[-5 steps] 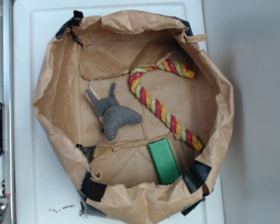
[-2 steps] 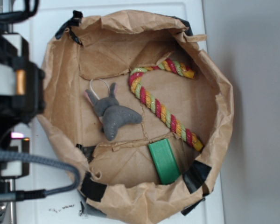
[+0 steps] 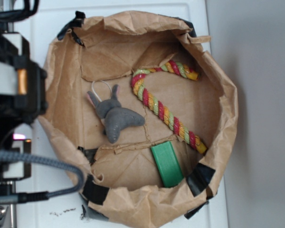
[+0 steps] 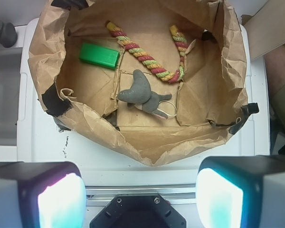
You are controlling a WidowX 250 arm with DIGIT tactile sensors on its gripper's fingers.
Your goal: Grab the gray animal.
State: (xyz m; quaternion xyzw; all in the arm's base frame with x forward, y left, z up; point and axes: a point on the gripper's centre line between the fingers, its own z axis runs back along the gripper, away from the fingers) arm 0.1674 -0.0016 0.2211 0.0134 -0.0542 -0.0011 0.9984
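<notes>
While the fingers [image 4: 52, 199] stand wide apart outside the paper bag [image 4: 133, 137], the gray animal [image 4: 140, 92] lies well inside it.

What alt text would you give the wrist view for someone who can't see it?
An open gripper hangs short of a brown paper bin holding a gray plush mouse, with a striped rope cane beyond it and a green block to the left.

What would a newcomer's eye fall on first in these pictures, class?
Probably the striped rope cane, bright against the brown paper, running from the bag's top middle down toward its lower right. Left of it lies the gray mouse, and the green block sits near the bottom edge. In the wrist view the gripper is open, with its two glowing pads outside the bag's rim.
</notes>
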